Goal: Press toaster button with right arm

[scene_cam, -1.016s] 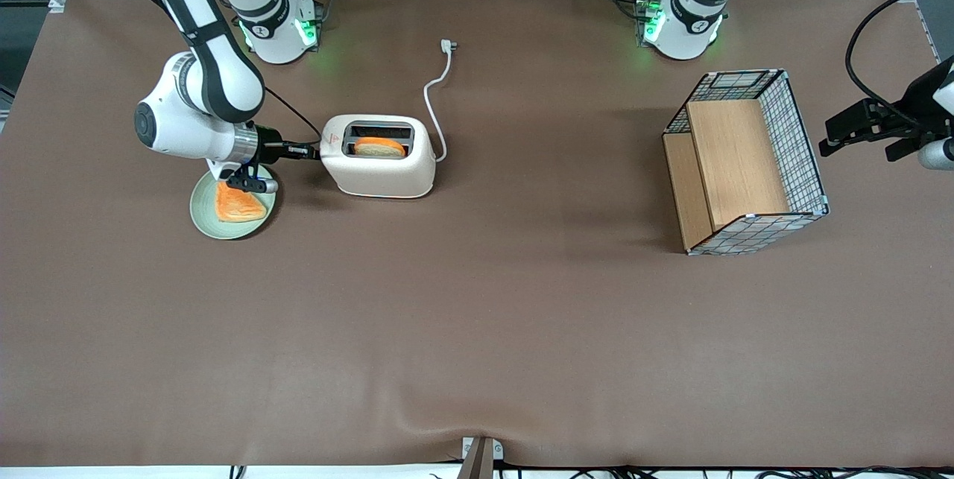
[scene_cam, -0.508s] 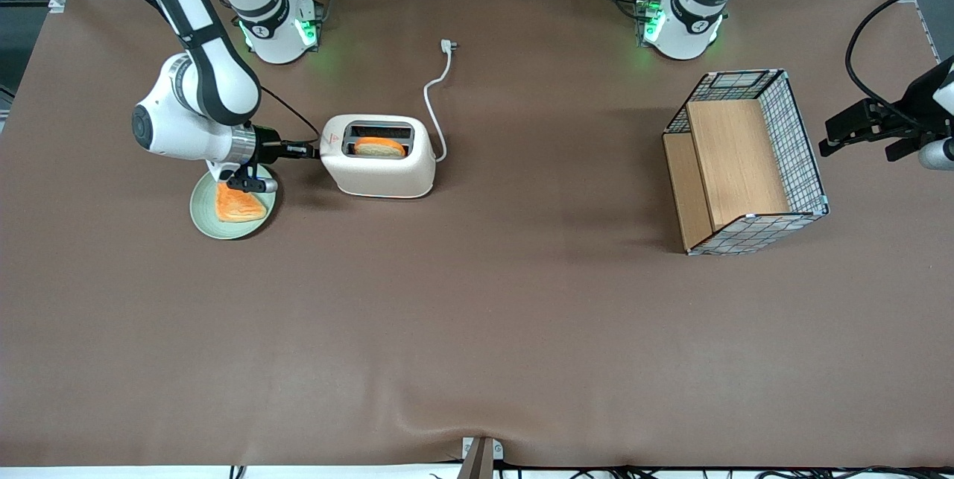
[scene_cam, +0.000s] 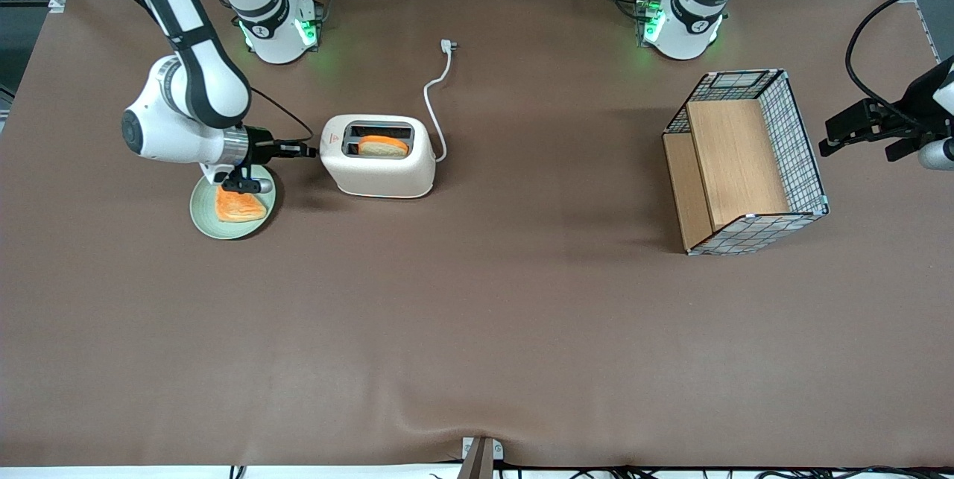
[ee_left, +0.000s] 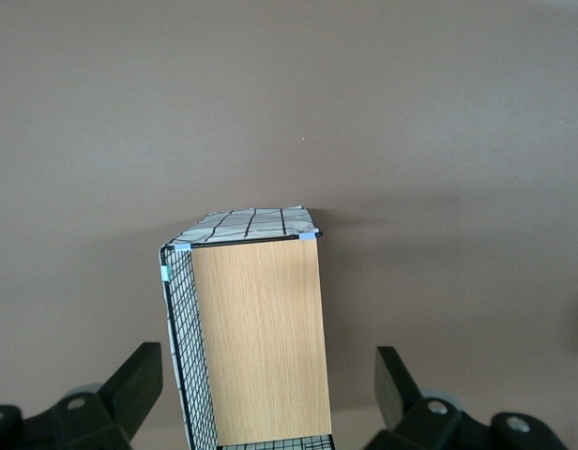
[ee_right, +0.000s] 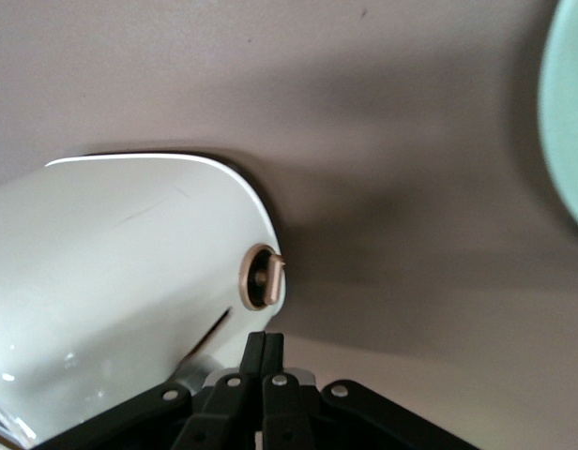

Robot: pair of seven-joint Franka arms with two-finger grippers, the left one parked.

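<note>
The cream-white toaster (scene_cam: 380, 166) stands on the brown table with a slice of toast (scene_cam: 383, 146) in its top slot. My right arm (scene_cam: 182, 106) reaches steeply down toward its narrow end, where the red logo (scene_cam: 333, 139) is. My gripper (scene_cam: 309, 152) is shut and empty, its tips at that end. In the right wrist view the shut gripper (ee_right: 266, 345) lies over a grey lever piece, the toaster button (ee_right: 201, 374), at the end of a slit in the toaster (ee_right: 120, 272). A round ringed dial (ee_right: 264, 277) sits just past the tips.
A pale green plate (scene_cam: 205, 220) with an orange-crusted toast piece (scene_cam: 238, 205) lies under my wrist; its rim shows in the right wrist view (ee_right: 569, 141). The white power cord (scene_cam: 434, 95) runs unplugged from the toaster. A wire basket with wooden panels (scene_cam: 745, 162) stands toward the parked arm's end.
My wrist and elbow have shifted a little away from the toaster toward the working arm's end. The fingertips stay at the toaster's narrow end.
</note>
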